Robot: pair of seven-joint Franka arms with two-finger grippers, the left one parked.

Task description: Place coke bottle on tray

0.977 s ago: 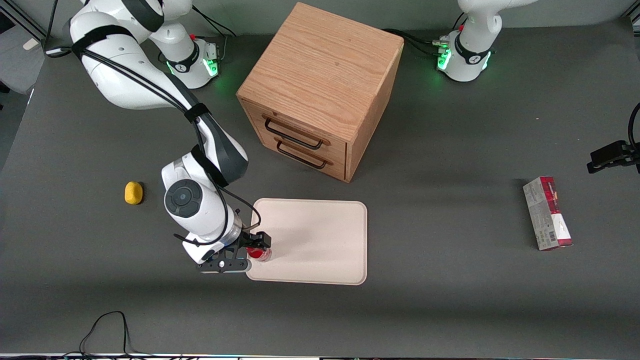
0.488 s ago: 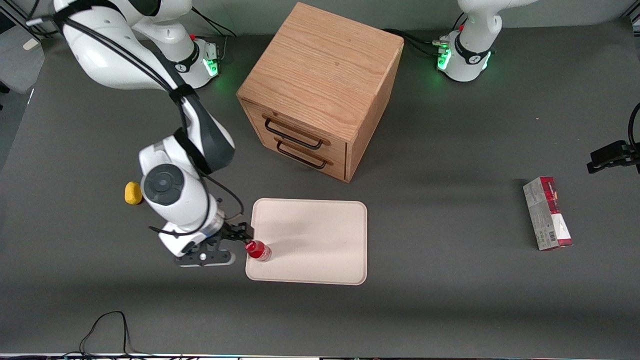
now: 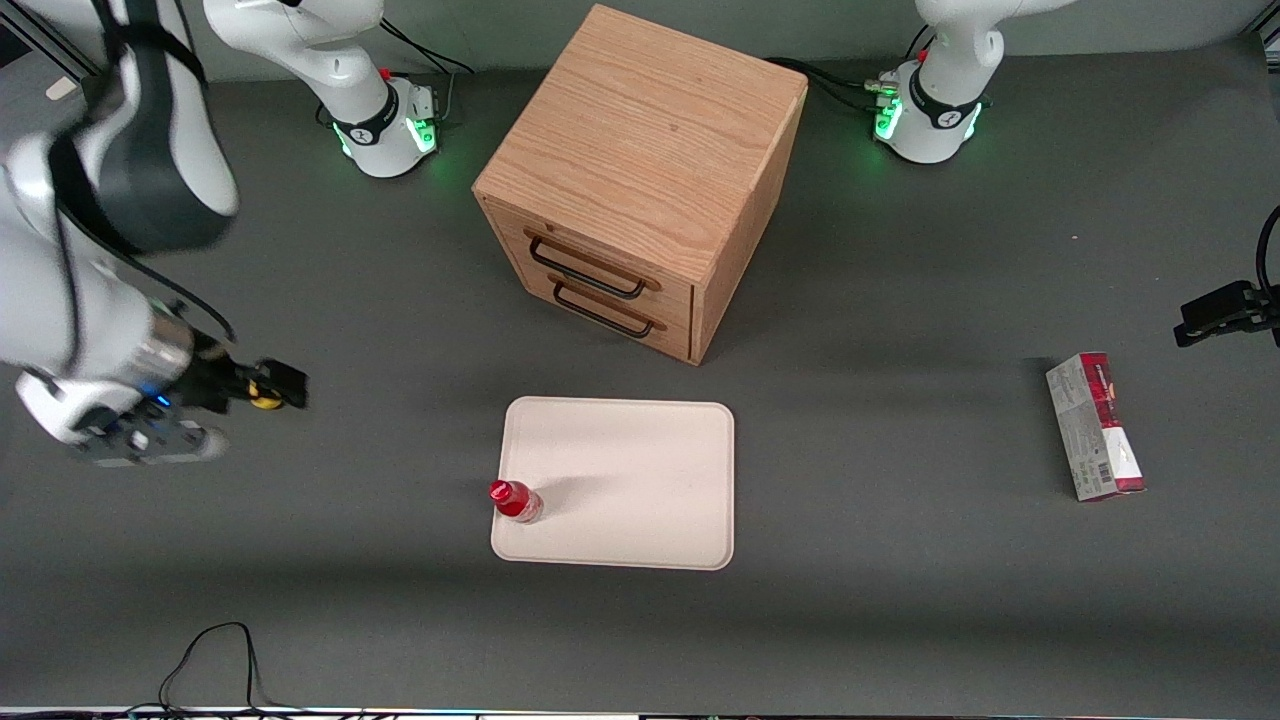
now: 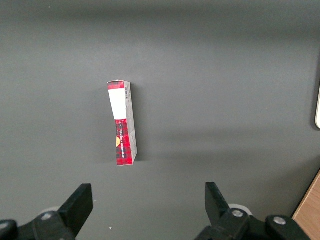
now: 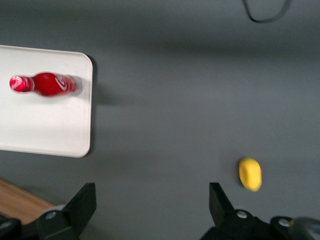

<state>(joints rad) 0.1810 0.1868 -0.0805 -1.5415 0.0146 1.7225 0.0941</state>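
The coke bottle (image 3: 516, 501) (image 5: 46, 84), small and red with a red cap, stands upright on the cream tray (image 3: 630, 470) (image 5: 45, 125), at the tray's corner nearest the front camera on the working arm's side. My gripper (image 3: 285, 385) (image 5: 150, 202) is open with nothing between its fingers. It hangs high above the bare table, well away from the tray toward the working arm's end, over the yellow lump (image 3: 264, 400) (image 5: 250, 173).
A wooden drawer box (image 3: 640, 180) with two dark handles stands farther from the camera than the tray. A red-and-grey carton (image 3: 1095, 425) (image 4: 122, 122) lies toward the parked arm's end. A black cable (image 3: 215, 655) loops at the table's front edge.
My gripper has let go of the coke bottle, left it standing on the tray, and pulled up and away toward the working arm's end, over the yellow lump.
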